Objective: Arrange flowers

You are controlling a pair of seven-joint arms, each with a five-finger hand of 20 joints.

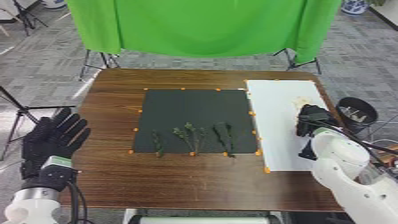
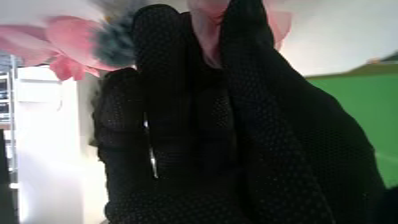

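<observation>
We count three green sprays (image 1: 189,132) near nine o'clock from our right hand (image 1: 317,119), a pale bloom (image 2: 73,36) at its eleven; its grip we can't tell. Our left hand (image 1: 51,142) spreads wide.

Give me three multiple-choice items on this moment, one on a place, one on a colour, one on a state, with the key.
1. Where do the green sprigs lie?
A) on the white sheet
B) on the black sheet
C) on the floor

2. What colour are the petals by the right hand?
A) pink
B) yellow
C) blue

3. How is the left hand?
A) closed in a fist
B) holding a sprig
C) open, with nothing in it

Key:
1 B, as the head view shows them along the black sheet's near part.
2 A, as the right wrist view shows pink petals past the glove.
3 C, as its fingers are spread and straight, away from the sprigs.
</observation>
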